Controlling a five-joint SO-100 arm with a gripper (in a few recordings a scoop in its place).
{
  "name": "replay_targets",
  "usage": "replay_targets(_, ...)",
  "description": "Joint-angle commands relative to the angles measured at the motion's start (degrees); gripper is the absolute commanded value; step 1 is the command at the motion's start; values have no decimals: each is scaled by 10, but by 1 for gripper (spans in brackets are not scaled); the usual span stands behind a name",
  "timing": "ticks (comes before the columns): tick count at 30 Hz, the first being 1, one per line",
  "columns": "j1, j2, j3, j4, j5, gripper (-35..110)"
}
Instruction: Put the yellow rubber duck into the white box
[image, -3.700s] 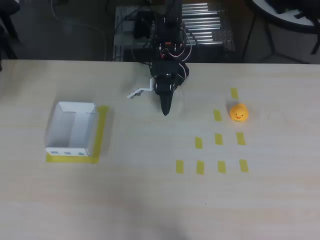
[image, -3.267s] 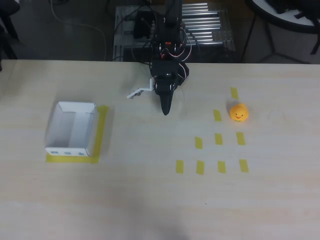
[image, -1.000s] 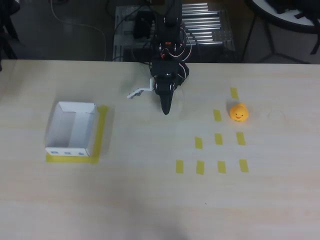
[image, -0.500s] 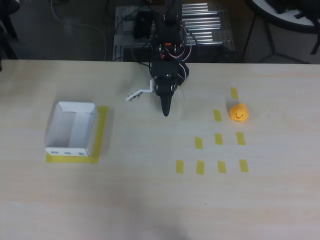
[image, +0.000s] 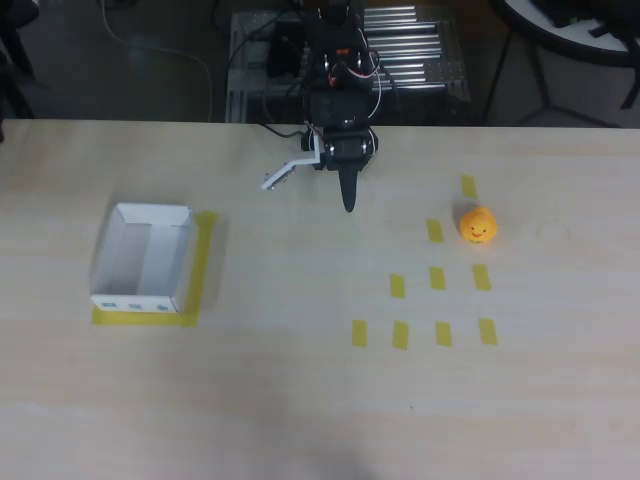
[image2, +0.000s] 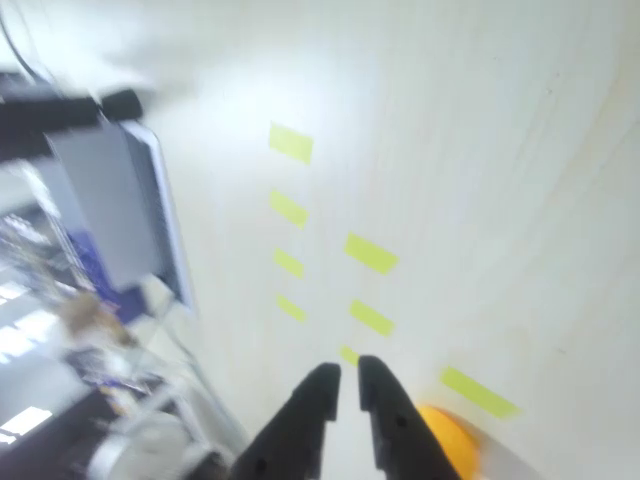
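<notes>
The yellow rubber duck (image: 478, 225) stands on the table at the right, among yellow tape marks. Its orange-yellow body (image2: 452, 446) peeks out beside my right finger in the wrist view. The white box (image: 134, 301) sits far to the left on a yellow tape frame, with its open side up. My gripper (image: 348, 203) hangs over the table's far middle, left of the duck, its black tip pointing toward the near edge. In the wrist view the gripper (image2: 342, 372) is shut, with only a thin slit between the fingers and nothing held.
Several yellow tape rectangles (image: 437, 278) lie in rows near the duck. The arm's base and cables (image: 335, 60) rise beyond the table's far edge. Bare tabletop stretches between the box and the tape marks.
The gripper has pulled back toward the arm's base and swung slightly right toward the duck. The duck and the box have not moved.
</notes>
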Motion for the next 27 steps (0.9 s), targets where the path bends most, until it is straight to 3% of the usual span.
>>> replay_targets(1,-49,-72,-131,63,-127,0)
replay_targets(6,-97,-113,-164,117,-142,2)
replay_targets(12,-161,-169,-219,185,-162,15)
replay_targets(19,-207,-235,-265,205,-192,45)
replay_targets(27,-275,-342,-308,202,-203,41)
